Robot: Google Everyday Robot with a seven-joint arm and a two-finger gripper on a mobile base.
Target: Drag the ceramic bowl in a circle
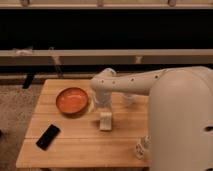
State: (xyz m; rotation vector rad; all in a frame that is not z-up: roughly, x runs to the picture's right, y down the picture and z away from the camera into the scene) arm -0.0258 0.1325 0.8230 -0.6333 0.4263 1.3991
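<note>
Dim warm light; end effector (105, 121) lit pale nr glossy ceramic bowl (72, 101).

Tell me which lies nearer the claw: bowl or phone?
The orange ceramic bowl, beside the claw at the table's middle; the black phone lies farther.

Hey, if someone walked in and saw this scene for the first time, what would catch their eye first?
The bulky white robot arm fills the right side and reaches left over the wooden table, with its gripper hanging down near the table's middle. Just left of the gripper sits the bright orange ceramic bowl, seemingly not touching it. A black phone lies near the front left corner.
</note>
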